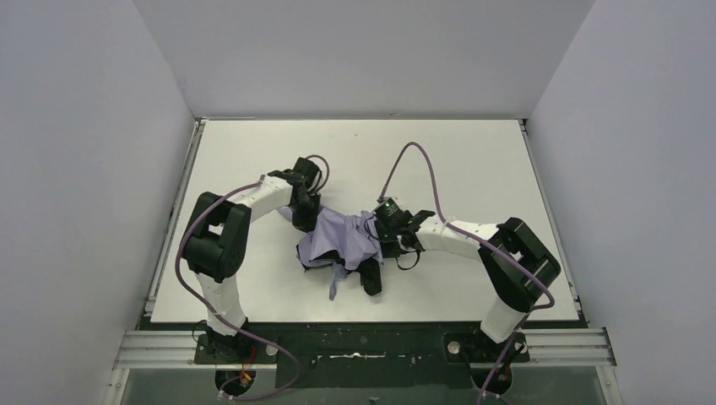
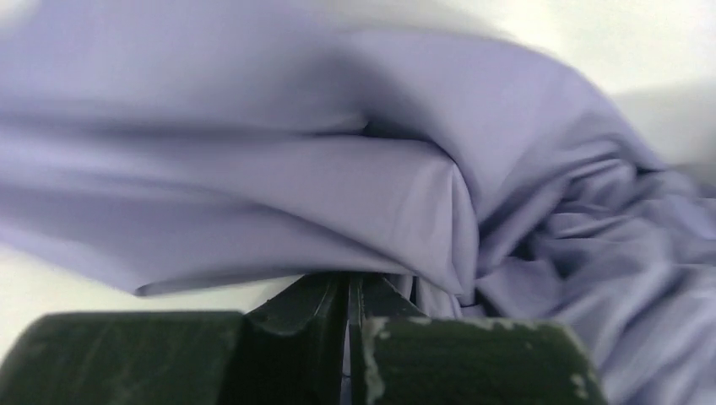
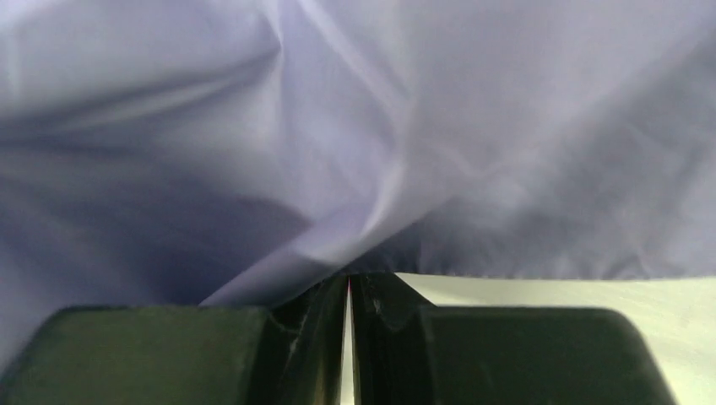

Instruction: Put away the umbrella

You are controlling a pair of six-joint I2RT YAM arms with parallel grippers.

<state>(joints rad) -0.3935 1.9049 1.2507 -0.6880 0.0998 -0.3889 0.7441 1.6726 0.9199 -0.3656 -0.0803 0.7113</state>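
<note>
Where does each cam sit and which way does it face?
Top external: above and behind the robot, looking down at the table; left arm and right arm show.
Left wrist: on the left gripper, facing along shut fingers into the umbrella fabric.
Right wrist: on the right gripper, same, from the opposite side.
Shared: all see the lavender umbrella.

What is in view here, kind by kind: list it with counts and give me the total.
Umbrella: 1
Robot arms: 2, the left arm and the right arm
Purple cables: 2, one on the left and one on the right
Table: 1
Total: 6
</note>
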